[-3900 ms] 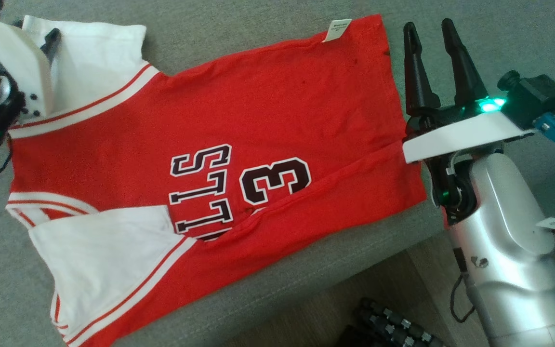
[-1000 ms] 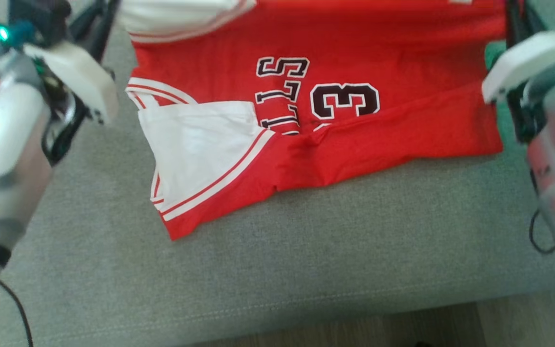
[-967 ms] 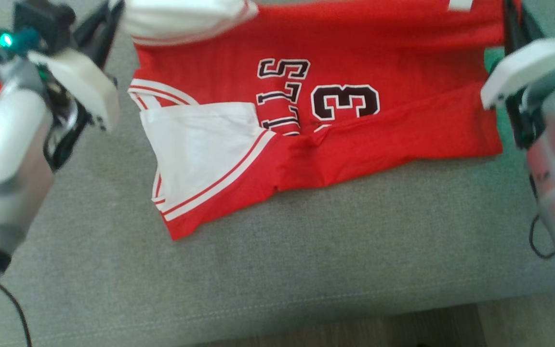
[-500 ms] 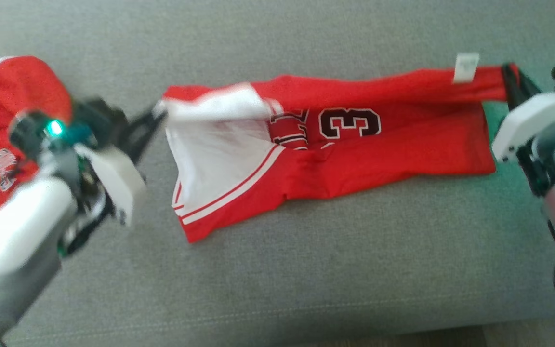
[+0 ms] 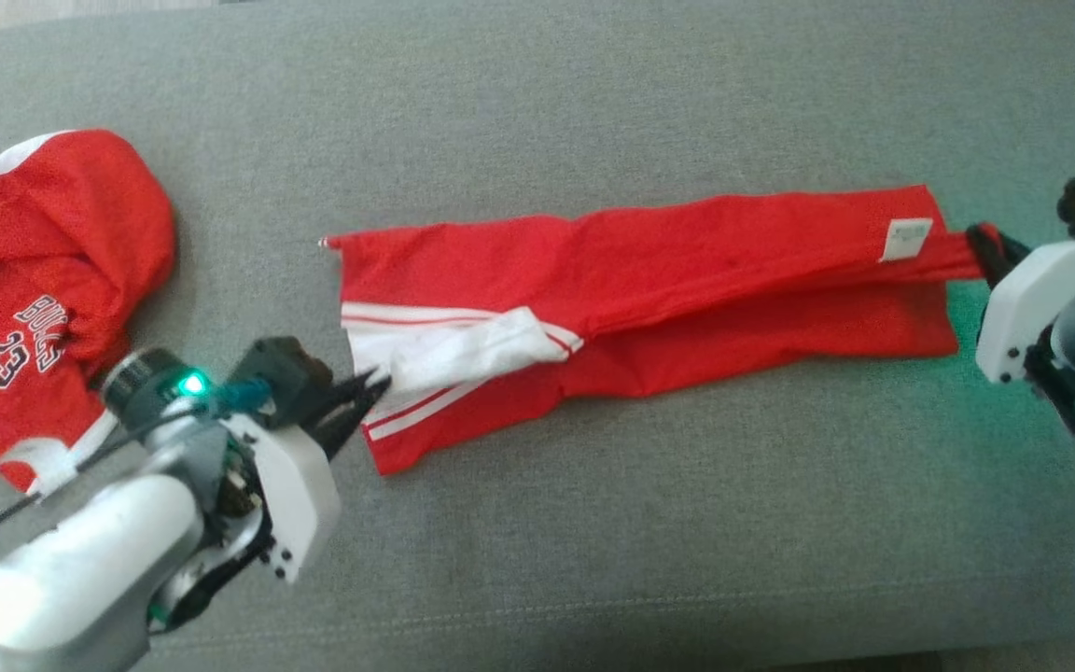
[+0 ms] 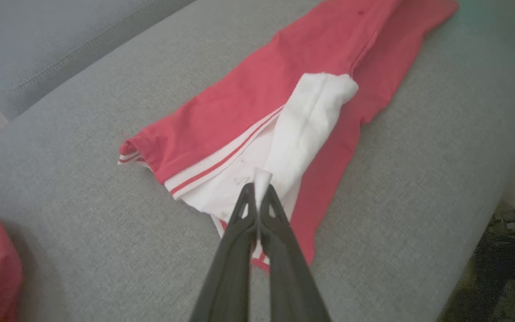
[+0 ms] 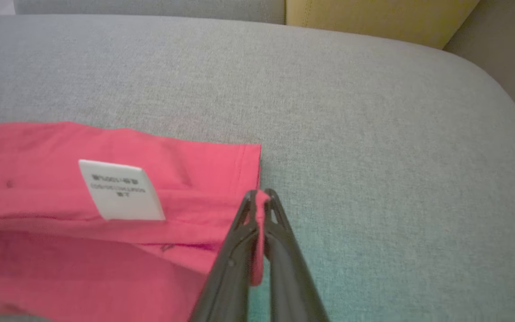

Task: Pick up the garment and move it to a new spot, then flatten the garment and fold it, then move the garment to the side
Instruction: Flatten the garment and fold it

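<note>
The red jersey garment with white striped sleeves (image 5: 687, 271) is lying folded lengthwise across the grey fabric sofa cushion (image 5: 593, 523). The left gripper (image 5: 374, 385) jaws are pinching its white sleeve end, and the right gripper (image 5: 984, 245) jaws are pinching its red hem corner. A second, crumpled red jersey (image 5: 43, 280) is lying well apart on the left.

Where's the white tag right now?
In the head view, the tag lies on the top layer at the right end of the garment, just left of the right gripper, which pinches that end's corner.
</note>
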Motion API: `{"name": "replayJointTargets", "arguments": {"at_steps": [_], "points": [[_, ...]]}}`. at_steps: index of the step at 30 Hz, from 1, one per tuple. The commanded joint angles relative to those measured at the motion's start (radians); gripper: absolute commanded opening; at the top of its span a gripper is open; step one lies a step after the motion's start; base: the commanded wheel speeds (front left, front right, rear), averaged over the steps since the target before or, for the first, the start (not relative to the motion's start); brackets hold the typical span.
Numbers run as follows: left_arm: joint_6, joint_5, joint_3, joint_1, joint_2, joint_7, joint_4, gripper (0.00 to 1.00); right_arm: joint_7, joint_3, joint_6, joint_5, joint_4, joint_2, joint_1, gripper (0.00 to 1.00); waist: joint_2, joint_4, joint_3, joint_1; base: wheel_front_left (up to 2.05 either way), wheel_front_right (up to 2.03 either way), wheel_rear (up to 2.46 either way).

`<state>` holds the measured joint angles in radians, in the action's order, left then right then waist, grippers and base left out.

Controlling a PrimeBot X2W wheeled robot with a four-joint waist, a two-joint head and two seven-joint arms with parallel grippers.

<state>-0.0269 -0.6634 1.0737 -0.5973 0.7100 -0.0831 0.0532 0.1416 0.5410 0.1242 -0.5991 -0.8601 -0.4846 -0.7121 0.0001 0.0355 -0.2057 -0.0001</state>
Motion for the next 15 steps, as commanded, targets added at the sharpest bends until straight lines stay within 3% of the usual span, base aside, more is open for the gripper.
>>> {"name": "replayJointTargets", "arguments": {"at_steps": [1,2,3,5,11,15], "points": [[-0.003,-0.003,-0.028,-0.020,0.045,-0.019,-0.021,0.34,0.031,0.017,0.007,-0.025,0.040,-0.034,0.026,1.00,-0.0001,0.004,0.007,0.0001,0.00,0.00,0.00],[0.006,0.006,-0.013,-0.018,0.049,-0.030,-0.022,0.73,0.047,0.022,0.007,-0.033,0.050,-0.039,0.030,1.00,-0.0001,0.006,0.010,0.0001,0.00,0.00,0.00],[0.011,0.005,-0.005,-0.013,0.051,-0.039,-0.021,1.00,0.058,0.025,0.007,-0.041,0.061,-0.047,0.034,1.00,-0.0001,0.007,0.013,0.0001,0.00,0.00,0.00],[0.011,-0.003,-0.001,-0.004,0.051,-0.043,-0.021,1.00,0.073,0.020,0.007,-0.058,0.076,-0.062,0.041,1.00,-0.0001,0.010,0.021,0.0001,0.00,0.00,0.00],[-0.047,-0.021,-0.045,0.012,0.039,0.021,-0.009,1.00,0.047,-0.031,0.007,-0.080,0.111,-0.075,0.055,1.00,-0.0001,0.011,0.043,0.0001,0.00,0.00,0.00],[-0.129,-0.097,-0.146,0.040,-0.008,0.136,0.009,1.00,-0.047,-0.132,0.007,-0.096,0.163,-0.039,0.070,1.00,-0.0001,0.004,0.065,0.0001,0.00,0.00,0.00]]}}
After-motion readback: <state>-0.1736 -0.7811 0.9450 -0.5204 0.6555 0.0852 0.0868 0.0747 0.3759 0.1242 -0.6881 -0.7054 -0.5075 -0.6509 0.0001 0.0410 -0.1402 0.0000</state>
